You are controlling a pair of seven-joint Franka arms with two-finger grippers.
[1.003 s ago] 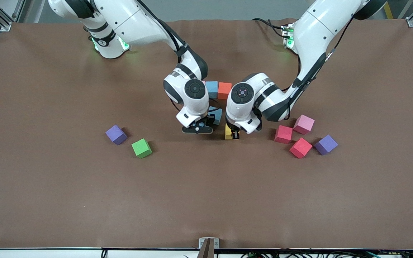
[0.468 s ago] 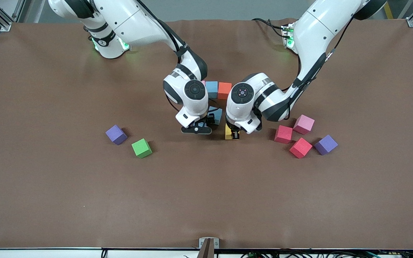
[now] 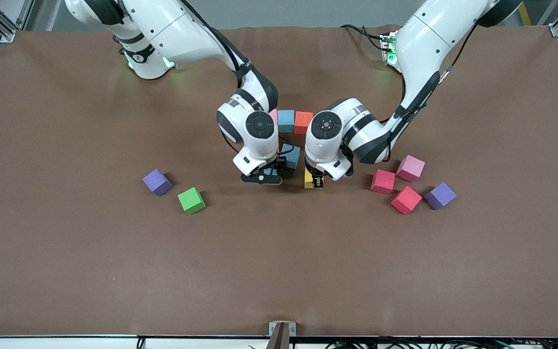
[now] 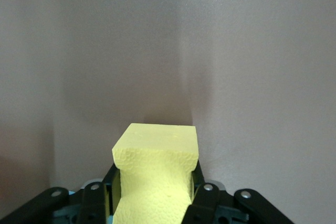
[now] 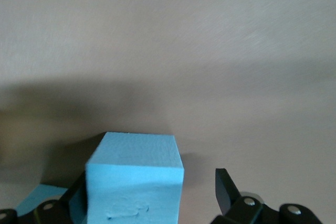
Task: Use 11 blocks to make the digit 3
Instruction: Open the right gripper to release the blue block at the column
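Two grippers: left gripper (image 3: 316,183) fingers clamped on yellow block (image 4: 155,174), right gripper (image 3: 261,178) fingers apart by blue block (image 5: 134,179).

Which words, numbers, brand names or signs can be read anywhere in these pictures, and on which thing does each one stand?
None can be read.
The blocks, such as the green block and the yellow block, carry no print.
The round caps on the left arm and the right arm show only small marks, too small to read.
A small mark near the right arm's base is also too small to read.
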